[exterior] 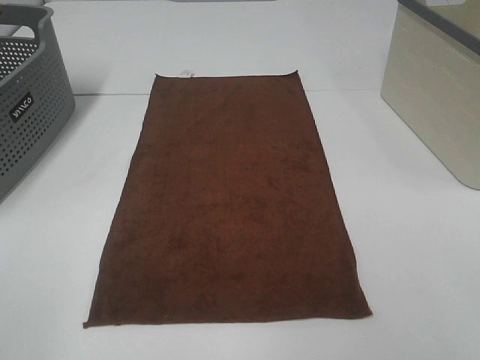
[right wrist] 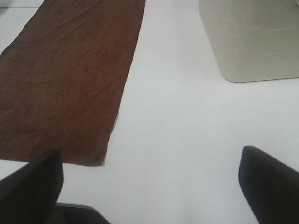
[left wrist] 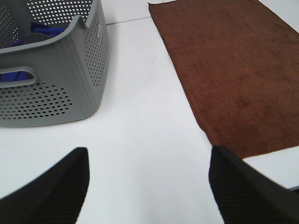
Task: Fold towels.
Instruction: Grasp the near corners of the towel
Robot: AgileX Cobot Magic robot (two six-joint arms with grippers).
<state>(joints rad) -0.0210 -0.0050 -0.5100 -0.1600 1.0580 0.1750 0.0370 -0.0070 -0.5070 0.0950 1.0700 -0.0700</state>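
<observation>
The dark reddish-brown towel [exterior: 229,206] lies flat and unfolded in the middle of the white table, long side running away from me, with a small white tag [exterior: 186,73] at its far short edge. Neither gripper shows in the exterior high view. The left gripper [left wrist: 149,186] is open and empty over bare table, with the towel [left wrist: 233,70] to one side of it. The right gripper [right wrist: 152,184] is open and empty over bare table, beside the towel's near corner [right wrist: 65,84].
A grey perforated basket [exterior: 26,112] stands at the far left; in the left wrist view the basket [left wrist: 51,70] holds blue cloth. A beige bin [exterior: 439,97] stands at the far right, also in the right wrist view [right wrist: 252,39].
</observation>
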